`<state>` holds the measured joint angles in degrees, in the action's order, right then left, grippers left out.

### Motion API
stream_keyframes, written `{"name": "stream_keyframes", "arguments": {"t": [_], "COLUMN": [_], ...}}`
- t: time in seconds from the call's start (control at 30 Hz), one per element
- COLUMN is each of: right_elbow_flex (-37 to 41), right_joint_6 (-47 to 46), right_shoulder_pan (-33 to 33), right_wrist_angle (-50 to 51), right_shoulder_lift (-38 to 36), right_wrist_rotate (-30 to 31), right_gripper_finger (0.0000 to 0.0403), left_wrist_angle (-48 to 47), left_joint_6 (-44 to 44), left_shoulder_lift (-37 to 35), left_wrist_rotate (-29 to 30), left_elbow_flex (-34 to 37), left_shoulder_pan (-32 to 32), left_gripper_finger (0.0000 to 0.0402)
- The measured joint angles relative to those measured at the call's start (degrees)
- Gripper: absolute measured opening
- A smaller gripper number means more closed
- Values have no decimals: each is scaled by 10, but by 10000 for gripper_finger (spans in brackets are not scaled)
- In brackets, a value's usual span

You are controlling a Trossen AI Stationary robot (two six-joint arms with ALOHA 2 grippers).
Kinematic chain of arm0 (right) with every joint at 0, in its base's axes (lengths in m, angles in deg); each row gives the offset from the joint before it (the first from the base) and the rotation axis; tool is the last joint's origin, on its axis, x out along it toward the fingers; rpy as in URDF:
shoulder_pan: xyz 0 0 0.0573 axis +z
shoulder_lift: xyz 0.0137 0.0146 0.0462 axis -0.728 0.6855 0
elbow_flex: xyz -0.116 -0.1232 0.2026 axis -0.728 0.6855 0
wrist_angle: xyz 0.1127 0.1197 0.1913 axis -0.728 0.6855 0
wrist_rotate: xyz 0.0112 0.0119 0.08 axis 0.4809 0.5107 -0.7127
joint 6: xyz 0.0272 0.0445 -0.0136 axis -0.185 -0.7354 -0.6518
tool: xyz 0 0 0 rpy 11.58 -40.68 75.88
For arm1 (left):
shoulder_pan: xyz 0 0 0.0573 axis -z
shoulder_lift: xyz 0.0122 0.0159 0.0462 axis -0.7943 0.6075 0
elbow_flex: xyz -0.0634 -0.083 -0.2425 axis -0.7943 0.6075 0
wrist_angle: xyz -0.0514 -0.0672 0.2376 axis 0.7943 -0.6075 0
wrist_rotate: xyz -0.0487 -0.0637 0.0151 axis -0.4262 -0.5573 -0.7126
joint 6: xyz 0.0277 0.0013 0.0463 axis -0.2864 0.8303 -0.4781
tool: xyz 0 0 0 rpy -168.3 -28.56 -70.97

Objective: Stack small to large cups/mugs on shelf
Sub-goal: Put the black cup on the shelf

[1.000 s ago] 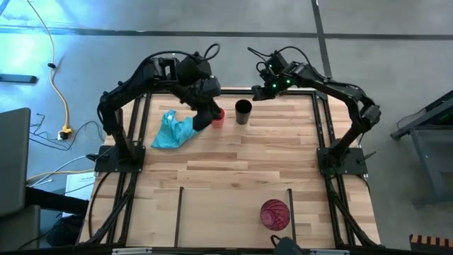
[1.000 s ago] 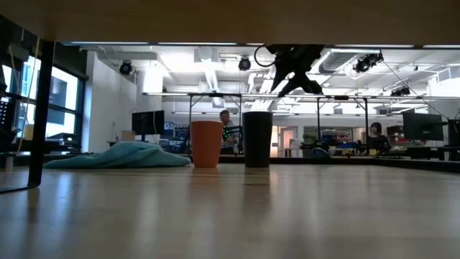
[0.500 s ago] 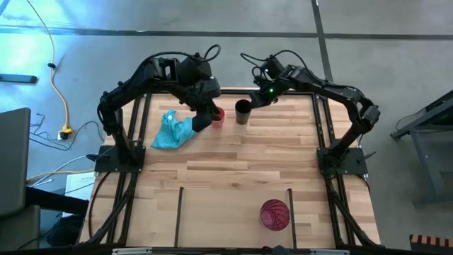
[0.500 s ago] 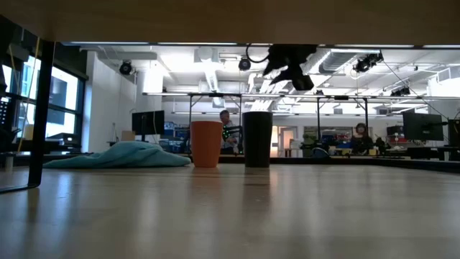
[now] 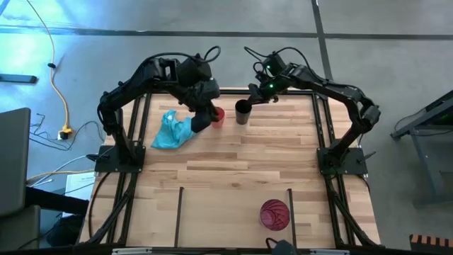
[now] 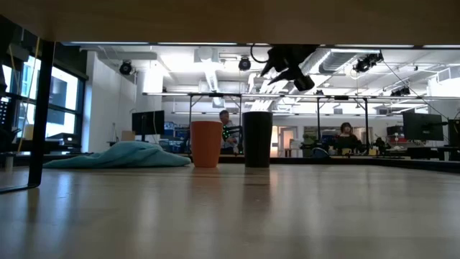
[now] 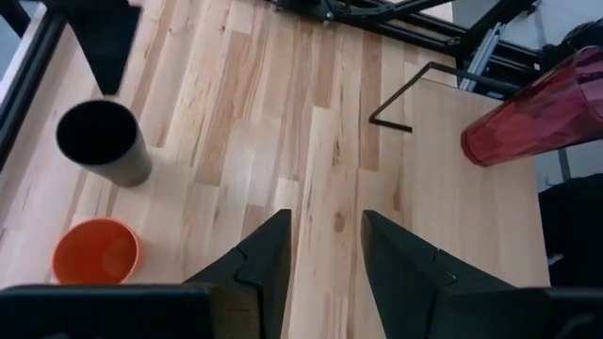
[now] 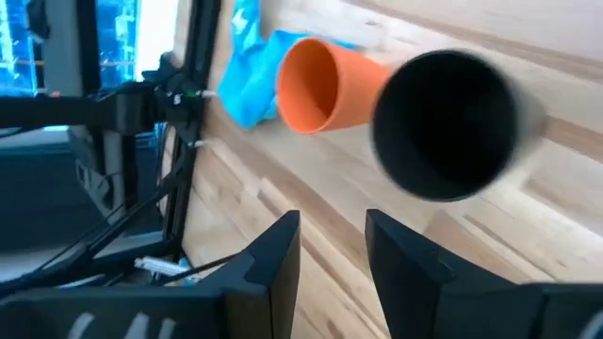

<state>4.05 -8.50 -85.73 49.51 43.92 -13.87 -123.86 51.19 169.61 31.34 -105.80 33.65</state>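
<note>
Landmark: the mid-sized black plastic cup [image 5: 243,112] stands upright, mouth up, near the far edge of the pale wooden worktop [image 5: 233,163].
Orange cup: the small orange plastic cup [image 5: 218,116] stands just beside the black cup, on the left arm's side, apart from it by a narrow gap.
Pink cup: the larger translucent red-pink cup [image 5: 274,214] is well away from the black cup, on the plank shelf section [image 5: 212,212] between the two thin black bars.
Cloth: the crumpled light-blue cloth [image 5: 172,129] lies beyond the orange cup from the black cup.
Right gripper: the right gripper [image 8: 332,247] hovers above the black cup's open mouth; its fingers [image 8: 273,254] are parted and hold nothing.
Left gripper: the left gripper [image 7: 325,247] hangs above the orange cup, fingers apart and empty.
Handling: the black cup looks light, stiff, thin-walled and smooth, so likely slippery and easy to tip.
Grip: best taken at the rim, one finger inside and one outside, or across the upper wall.
</note>
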Motion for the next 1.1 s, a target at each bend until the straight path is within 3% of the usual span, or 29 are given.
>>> {"name": "stream_keyframes", "arguments": {"t": [0.33,0.7,0.8,1.1], "right_elbow_flex": [0,0,0,0], "right_joint_6": [60,308,371,545], "right_shoulder_pan": [0,-31,-47,-72], "right_wrist_angle": [128,337,349,334], "right_shoulder_lift": [0,-39,-42,-41], "right_wrist_rotate": [28,171,219,237], "right_gripper_finger": [114,114,114,114], "left_wrist_angle": [-5,0,19,67], "left_joint_6": [0,0,2,30], "left_shoulder_lift": [0,0,0,3], "left_wrist_rotate": [-2,-2,-2,-2], "left_elbow_flex": [0,0,0,0], "left_shoulder_pan": [8,7,7,7], "left_gripper_finger": [117,117,117,117]}}
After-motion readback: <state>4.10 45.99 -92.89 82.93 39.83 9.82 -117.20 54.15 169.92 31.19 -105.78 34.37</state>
